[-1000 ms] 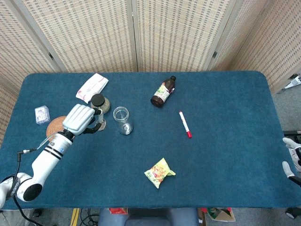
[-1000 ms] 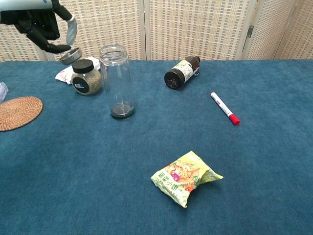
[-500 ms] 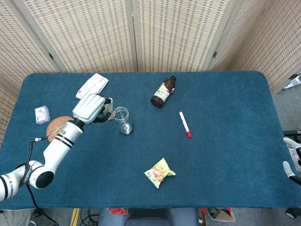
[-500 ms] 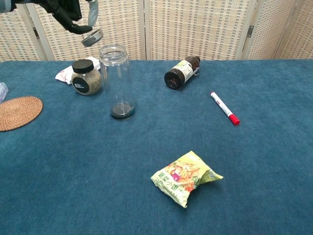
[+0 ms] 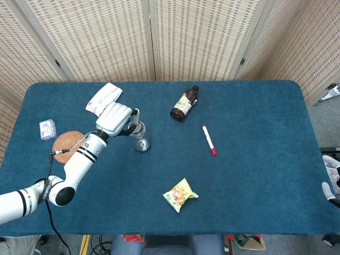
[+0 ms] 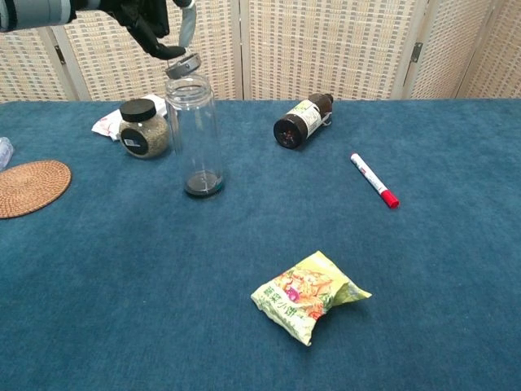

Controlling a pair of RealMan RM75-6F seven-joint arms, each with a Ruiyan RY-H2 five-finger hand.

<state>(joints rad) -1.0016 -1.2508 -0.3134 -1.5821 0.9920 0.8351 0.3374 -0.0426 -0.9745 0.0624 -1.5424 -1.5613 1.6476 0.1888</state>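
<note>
Nearest me, the snack packet lies by the tabletop's near edge, well clear. Mid-table toward the left edge stands the clear jar, upright. My left hand pinches its lid, tilted, just above the mouth; I'd level it and centre it before lowering. The seed jar crowds the left; rightward lies open room. My right hand idles off the right edge, fingers unclear.

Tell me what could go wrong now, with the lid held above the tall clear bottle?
The left hand holds the lid tilted over the clear bottle; it may seat crooked or slip off the rim. The bottle is tall, narrow and unsupported, so a push could topple it toward the spice jar.
</note>
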